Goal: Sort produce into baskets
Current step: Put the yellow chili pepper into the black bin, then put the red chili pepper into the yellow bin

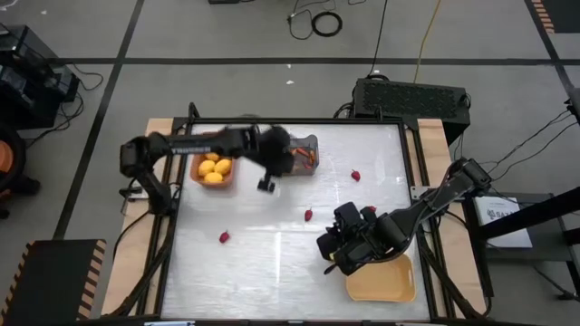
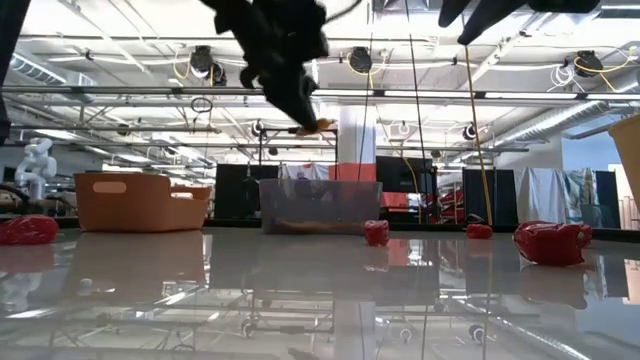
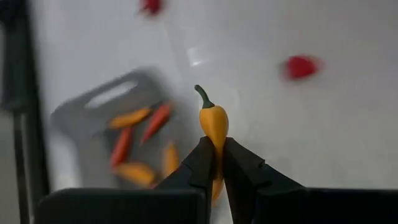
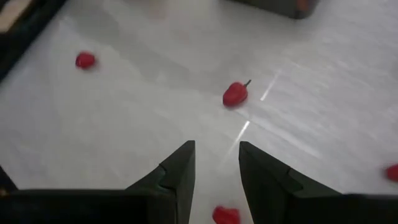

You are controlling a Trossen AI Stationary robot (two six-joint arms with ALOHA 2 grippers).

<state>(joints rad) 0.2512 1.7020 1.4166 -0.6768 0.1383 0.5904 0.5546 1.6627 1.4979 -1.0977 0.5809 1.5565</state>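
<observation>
- Fingers of the left gripper [image 3: 216,163] are clamped on a yellow-orange pepper [image 3: 213,123], its dark stem pointing away from the wrist.
- Seen from above, the left gripper [image 1: 267,184] hangs over the table [image 1: 272,263] just near of the grey basket [image 1: 304,154], at the far middle of the table.
- The grey basket [image 3: 102,130] already holds 5 slim orange and red peppers.
- Left of it, with a clear gap between them, sits the orange basket [image 1: 214,181] with yellow fruits [image 1: 216,168] inside.
- The right gripper [image 4: 216,168] has its fingers [image 4: 180,171] apart with nothing between them; it hovers at the near right, beside the yellow basket [image 1: 385,282].
- 4 red berries show loose on the table from above: 1 at the near left [image 1: 224,237], 1 in the middle [image 1: 309,215], 1 at the far right [image 1: 355,175], 1 by the right gripper [image 1: 372,210].
</observation>
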